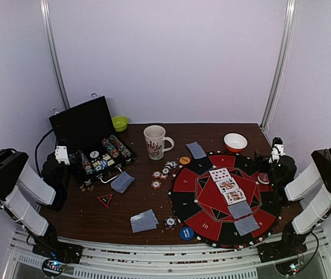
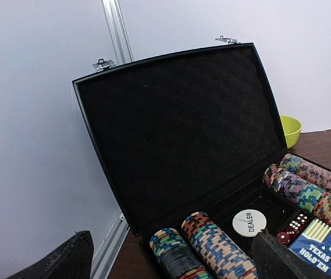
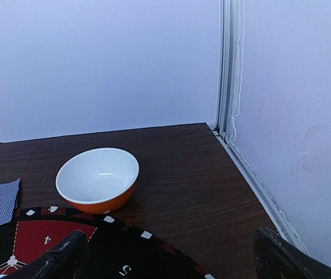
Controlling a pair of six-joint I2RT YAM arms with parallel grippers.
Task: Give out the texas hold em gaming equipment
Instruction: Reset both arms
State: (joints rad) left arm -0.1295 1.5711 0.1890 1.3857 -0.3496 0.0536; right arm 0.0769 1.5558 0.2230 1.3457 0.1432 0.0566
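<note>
Spread pincers — both hanging empty.
The left pincer (image 2: 171,241) is facing the chip case (image 2: 177,133), the right pincer (image 3: 170,235) the bowl (image 3: 98,197).

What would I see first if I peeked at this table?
Probably the big round red-and-black mat on the table's right side, with three face-up cards in a row at its middle. Next, the open black case at the back left, packed with rows of colourful chips. A white mug stands between them.
</note>
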